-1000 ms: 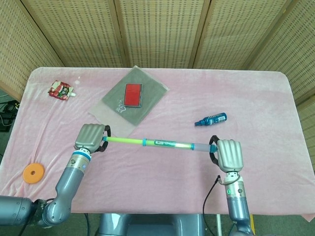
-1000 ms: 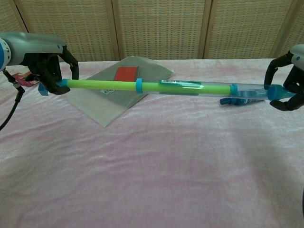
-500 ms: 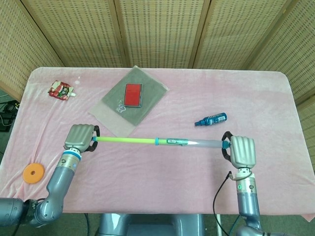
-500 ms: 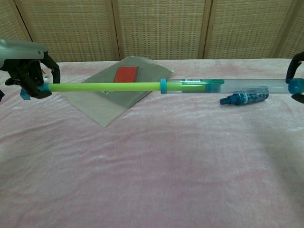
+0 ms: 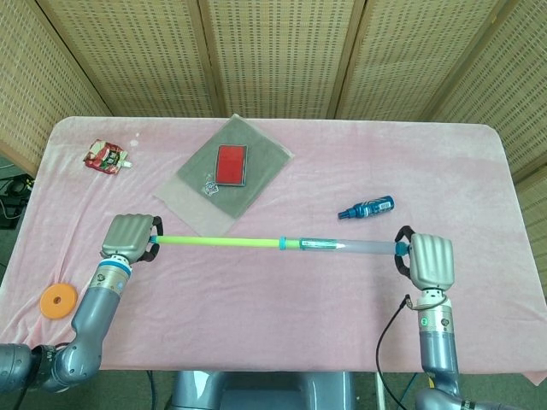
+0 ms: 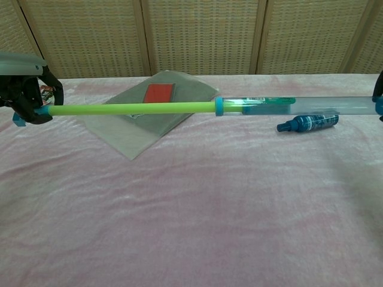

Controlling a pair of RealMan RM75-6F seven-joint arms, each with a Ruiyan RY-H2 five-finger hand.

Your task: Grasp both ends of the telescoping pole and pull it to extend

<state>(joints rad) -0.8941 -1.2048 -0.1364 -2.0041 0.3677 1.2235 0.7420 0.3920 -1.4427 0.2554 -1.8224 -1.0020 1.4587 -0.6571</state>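
The telescoping pole (image 5: 256, 243) (image 6: 137, 109) hangs level above the pink table, a green inner rod on the left and a clear outer tube (image 5: 363, 248) (image 6: 335, 105) on the right, joined at a blue collar (image 5: 282, 243) (image 6: 219, 106). My left hand (image 5: 128, 237) (image 6: 24, 84) grips the green end. My right hand (image 5: 427, 260) grips the clear tube's blue end cap; in the chest view only its edge (image 6: 379, 89) shows at the frame border.
A blue spray bottle (image 5: 366, 207) (image 6: 307, 122) lies just behind the clear tube. A grey pouch with a red card (image 5: 231, 165) (image 6: 158, 94) lies at the back, a snack packet (image 5: 104, 157) far left, an orange ring (image 5: 58, 301) near the front left edge.
Both hands have moved apart, left going left and right going right. The green rod has slid further out of the clear tube, so the pole is longer.
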